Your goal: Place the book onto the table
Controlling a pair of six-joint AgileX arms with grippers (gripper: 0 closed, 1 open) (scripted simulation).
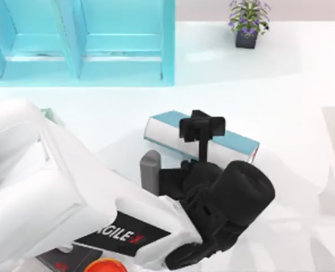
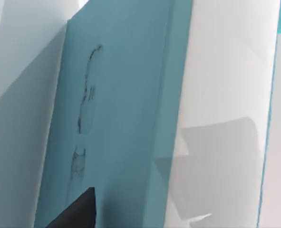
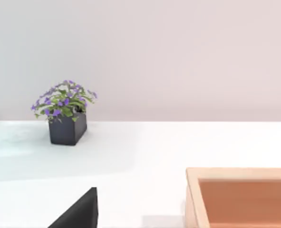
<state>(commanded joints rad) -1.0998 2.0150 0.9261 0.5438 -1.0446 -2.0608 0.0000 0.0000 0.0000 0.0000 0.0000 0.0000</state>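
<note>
The book [image 1: 167,129], teal-blue with white page edges, is at the middle of the white table [image 1: 292,96], lying askew with one end toward the right. My left gripper [image 1: 202,127] comes down onto it from the near side, its black fingers straddling the book's thickness and shut on it. Up close in the left wrist view, the teal cover [image 2: 121,123] and white pages [image 2: 221,95] show beside one dark fingertip [image 2: 78,211]. I cannot tell whether the book touches the table. One dark fingertip [image 3: 81,209] of my right gripper shows in the right wrist view.
A light-blue shelf unit [image 1: 82,39] stands at the back left. A potted purple plant [image 1: 247,22] sits at the back right, also visible as the plant [image 3: 64,114]. A wooden tray [image 3: 240,199] lies near my right gripper. A red object [image 1: 105,266] is at the front edge.
</note>
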